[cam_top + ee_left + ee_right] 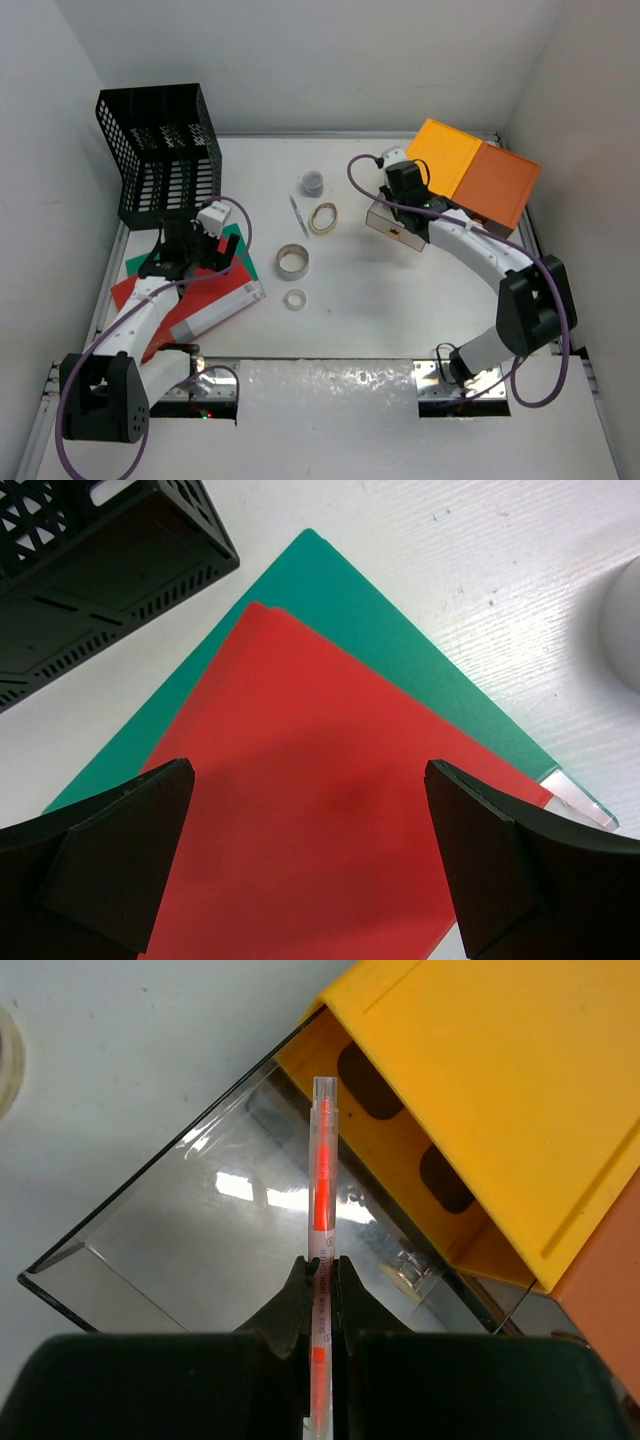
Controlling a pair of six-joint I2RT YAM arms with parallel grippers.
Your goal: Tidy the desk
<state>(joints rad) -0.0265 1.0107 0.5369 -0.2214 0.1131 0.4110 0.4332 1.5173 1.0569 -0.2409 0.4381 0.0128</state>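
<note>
On the white desk (360,290), my right gripper (322,1270) is shut on a clear pen with orange bands (322,1180), held above the open clear drawer (240,1230) pulled out of the yellow drawer box (500,1090). In the top view the right gripper (398,205) hovers over that drawer (395,228). My left gripper (310,855) is open and empty just above a red folder (300,810) lying on a green folder (400,650). In the top view the left gripper (190,255) is over the folders (215,295).
A black mesh rack (165,155) stands at the back left. A tape roll (292,261), a small ring (294,299), a roll of yellowish tape, a pen (298,216) and a small cup (313,183) lie mid-desk. An orange box (505,185) adjoins the yellow one (450,155).
</note>
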